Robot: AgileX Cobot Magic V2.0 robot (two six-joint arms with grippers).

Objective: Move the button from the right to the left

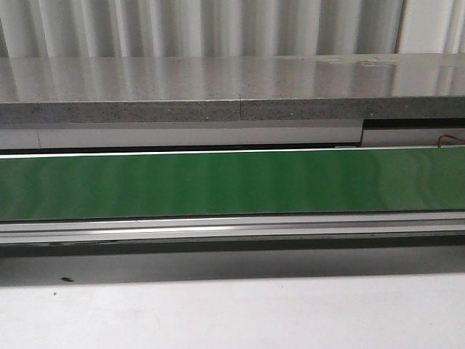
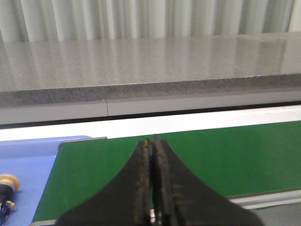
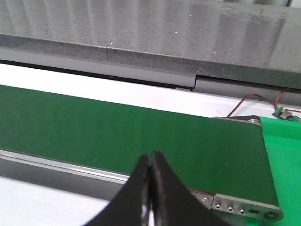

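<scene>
Belt [image 1: 232, 182] fills the front view: we see a green conveyor strip running from 9 o'clock to 3 o'clock, bordered by a silver rail [image 1: 232, 227] on the near side and a grey speckled stone ledge [image 1: 218, 87] on the far side. Neither arm shows in that view.

In the left wrist view, our left gripper [image 2: 152, 143] hangs over the belt's end with its 2 dark fingers pressed together and nothing between them. Beyond that end lies a blue tray surface [image 2: 28, 160], and on it, at the frame's edge, we spot the button [image 2: 8, 183], its yellow cap visible and the rest cut off.

In the right wrist view, our right gripper [image 3: 150, 157] is likewise closed and empty, above the belt's other end, where red wires [image 3: 256, 100] lead to a small circuit board [image 3: 281, 112].
</scene>
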